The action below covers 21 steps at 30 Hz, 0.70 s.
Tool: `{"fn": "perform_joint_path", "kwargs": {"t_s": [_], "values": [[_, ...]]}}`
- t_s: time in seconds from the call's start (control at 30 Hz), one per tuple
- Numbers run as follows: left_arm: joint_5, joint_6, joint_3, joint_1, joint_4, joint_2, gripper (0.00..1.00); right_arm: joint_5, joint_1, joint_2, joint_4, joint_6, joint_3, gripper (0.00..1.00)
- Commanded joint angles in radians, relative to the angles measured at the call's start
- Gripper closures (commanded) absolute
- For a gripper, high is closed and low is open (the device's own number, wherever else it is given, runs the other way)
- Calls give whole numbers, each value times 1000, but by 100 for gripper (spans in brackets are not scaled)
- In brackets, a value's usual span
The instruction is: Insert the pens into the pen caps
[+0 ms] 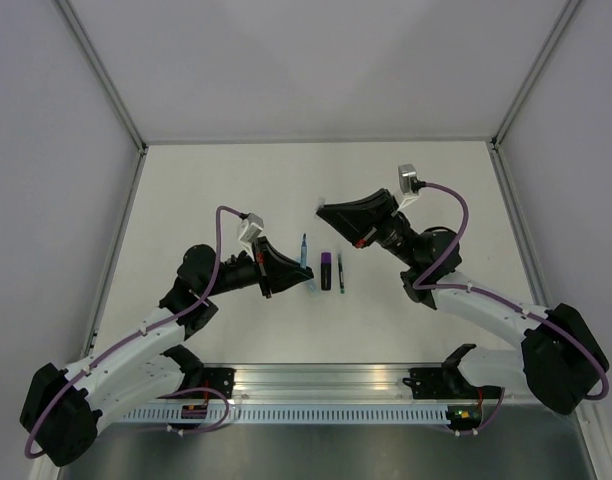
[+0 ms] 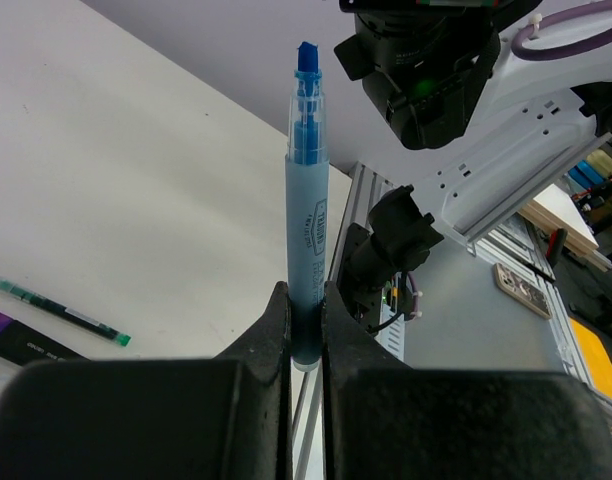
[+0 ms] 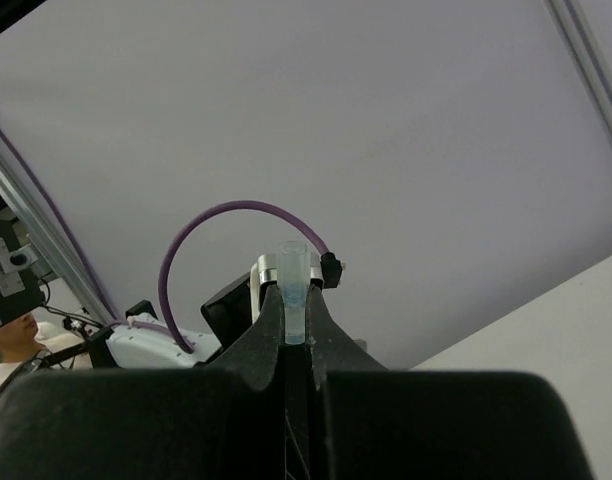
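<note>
Jutting from left claw (image 2: 306, 296): highlighter (image 2: 308, 225)

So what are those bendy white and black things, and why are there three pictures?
They are two robot arms, the left arm and the right arm, bolted to a white table. One picture looks down from above. The other two come from little cameras on each wrist. The left gripper is shut on a chunky light-blue plastic highlighter with its tip bare. The right gripper is shut on a small clear bluish plastic cap. On the table lie a stubby black marker with a purple end and a thin dark-green pen.
</note>
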Motion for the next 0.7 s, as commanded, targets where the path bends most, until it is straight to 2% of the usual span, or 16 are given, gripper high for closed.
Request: {"fn": "perform_joint_path", "kwargs": {"t_s": [0.0, 0.67], "values": [[28, 7, 39, -4, 53, -6, 98, 15, 34, 17, 94, -5, -7, 100], [28, 11, 39, -4, 47, -17, 98, -22, 71, 85, 95, -74, -6, 100]]}}
